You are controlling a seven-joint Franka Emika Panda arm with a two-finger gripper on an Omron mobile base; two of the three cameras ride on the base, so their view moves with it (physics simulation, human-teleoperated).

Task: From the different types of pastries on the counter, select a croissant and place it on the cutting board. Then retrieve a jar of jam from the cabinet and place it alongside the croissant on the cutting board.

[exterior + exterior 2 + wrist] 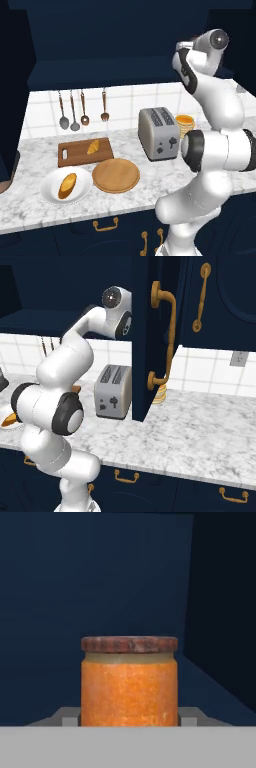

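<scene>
Jar of jam (pixel 129 682): upright inside the dark navy cabinet (pixel 75 587), orange body, brown lid, pinched on both sides by the claw (pixel 129 716). Croissant (pixel 93 146): lying on the cutting board (pixel 75 155) on the table (pixel 150 185). Toaster (pixel 158 133): beside stacked round cakes (pixel 184 124).

Behind my counter (pixel 150 200) ran a white tiled backsplash (pixel 125 102); at its nine o'clock end four utensils (pixel 80 111) hung in a row. Navy drawer fronts (pixel 150 483) with gold handles (pixel 126 476) lined the base at six o'clock. At three o'clock in the right base view, a grey wall outlet (pixel 239 358) sat on the tiles.
</scene>
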